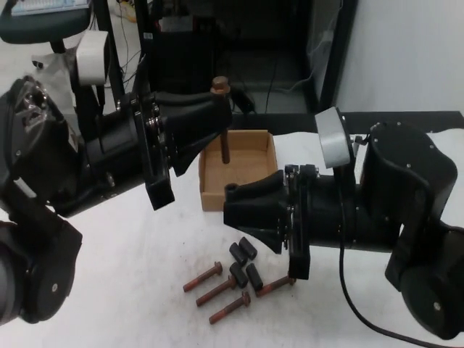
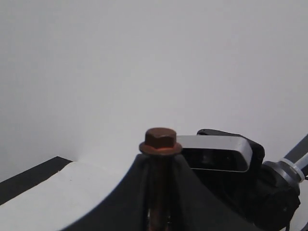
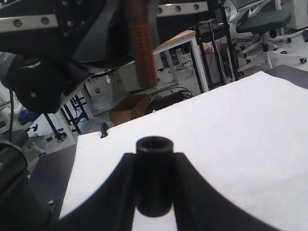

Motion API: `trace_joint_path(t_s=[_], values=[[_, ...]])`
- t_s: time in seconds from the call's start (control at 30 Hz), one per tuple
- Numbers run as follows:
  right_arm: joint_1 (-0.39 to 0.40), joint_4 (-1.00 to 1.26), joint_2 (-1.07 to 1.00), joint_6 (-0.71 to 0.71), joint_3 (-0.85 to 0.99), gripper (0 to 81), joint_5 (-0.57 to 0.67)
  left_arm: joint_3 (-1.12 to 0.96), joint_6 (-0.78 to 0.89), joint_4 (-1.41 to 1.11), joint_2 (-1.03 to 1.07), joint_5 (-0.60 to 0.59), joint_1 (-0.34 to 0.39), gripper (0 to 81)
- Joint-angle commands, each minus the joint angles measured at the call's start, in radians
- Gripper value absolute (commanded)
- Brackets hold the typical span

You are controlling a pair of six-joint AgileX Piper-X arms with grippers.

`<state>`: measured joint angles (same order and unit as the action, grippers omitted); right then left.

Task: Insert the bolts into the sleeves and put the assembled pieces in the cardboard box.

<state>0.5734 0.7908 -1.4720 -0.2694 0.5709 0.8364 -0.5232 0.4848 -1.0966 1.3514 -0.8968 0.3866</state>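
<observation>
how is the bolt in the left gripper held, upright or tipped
Upright: the bolt stands head up, shank pointing down below the left gripper.

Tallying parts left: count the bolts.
5. One bolt upright in the left gripper; four more lying on the bench beside the sleeves. The arms may hide others.

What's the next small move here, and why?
Probably shift the left tool so its bolt hangs straight over the sleeve in the right tool. The bolt points down, the sleeve's hole faces up, but they look offset and apart.
</observation>
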Motion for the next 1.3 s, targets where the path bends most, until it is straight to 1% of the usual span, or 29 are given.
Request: trace_joint_path(t_s=[0.0,0.13,0.27,0.4,1.03,1.1,1.27], values=[[0.005,0.029,-0.002,-0.001,0.004,0.8,0.0,-0.002,-0.021,-0.018,0.002,-0.011,0.005,0.4],[0.004,0.034,-0.002,-0.004,0.004,0.8,0.0,-0.002,-0.039,-0.018,0.002,-0.026,0.005,0.4],[0.004,0.092,-0.002,-0.046,0.004,0.8,-0.003,-0.002,-0.039,-0.018,0.002,-0.041,0.005,0.4],[0.001,0.142,-0.002,-0.072,0.004,0.8,-0.039,-0.002,-0.039,-0.018,0.002,-0.041,0.005,0.4],[-0.005,0.126,-0.008,-0.075,0.005,0.8,-0.064,-0.002,-0.028,-0.018,0.002,-0.04,0.005,0.4],[-0.005,0.123,-0.008,-0.075,0.005,0.8,-0.082,-0.002,-0.028,-0.018,0.002,-0.04,0.013,0.4],[-0.005,0.112,-0.008,-0.074,0.005,0.8,-0.082,-0.002,-0.028,-0.018,0.002,-0.04,0.039,0.4]])
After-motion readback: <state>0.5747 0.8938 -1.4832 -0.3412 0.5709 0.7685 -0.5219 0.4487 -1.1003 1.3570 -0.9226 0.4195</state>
